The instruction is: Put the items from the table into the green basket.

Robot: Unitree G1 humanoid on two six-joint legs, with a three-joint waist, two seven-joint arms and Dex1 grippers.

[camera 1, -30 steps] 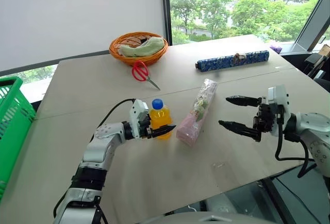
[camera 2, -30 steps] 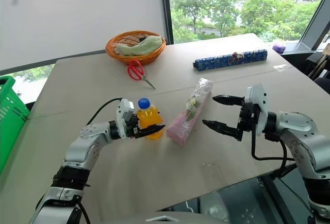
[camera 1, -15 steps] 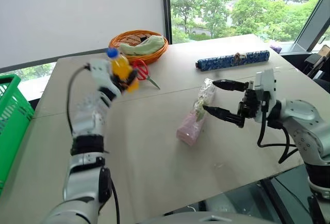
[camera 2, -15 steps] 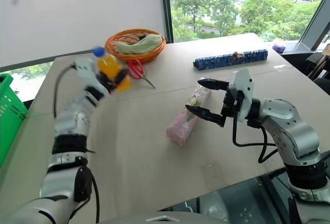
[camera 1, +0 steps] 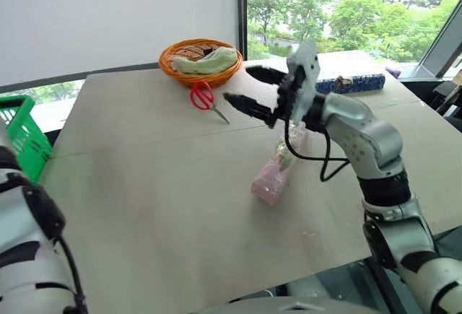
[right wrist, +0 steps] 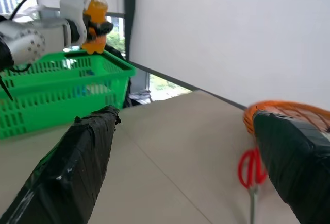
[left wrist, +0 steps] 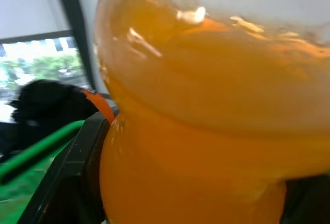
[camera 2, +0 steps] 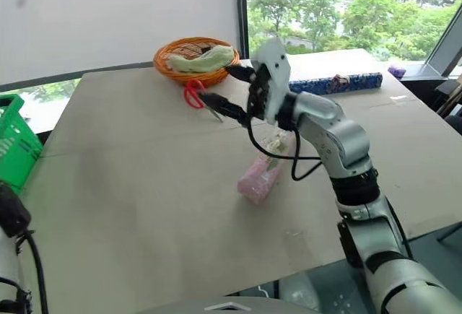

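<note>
The small orange drink bottle with a blue cap [right wrist: 95,15] is clamped upright in the left gripper [right wrist: 93,28], held above the big bright green plastic basket with slotted lattice walls [right wrist: 56,87]; whether it is over the opening or just past the rim is hard to judge. In the left wrist view the bottle's smooth, glossy orange body bulges between the black fingers [left wrist: 72,172].

The right gripper [camera 1: 254,92] hangs above the pale beige panelled tabletop [camera 1: 159,206] with its two tape-wrapped black fingers spread apart, holding nothing. The red-handled scissors with steel blades [camera 1: 206,99] lie flat beside it, just in front of a round orange wicker basket [camera 1: 201,60] holding a crumpled pale green cloth [camera 1: 207,60]. The long clear pink floral packet [camera 1: 275,172] lies under the right forearm. A long blue patterned roll [camera 1: 357,82] lies beyond.
</note>
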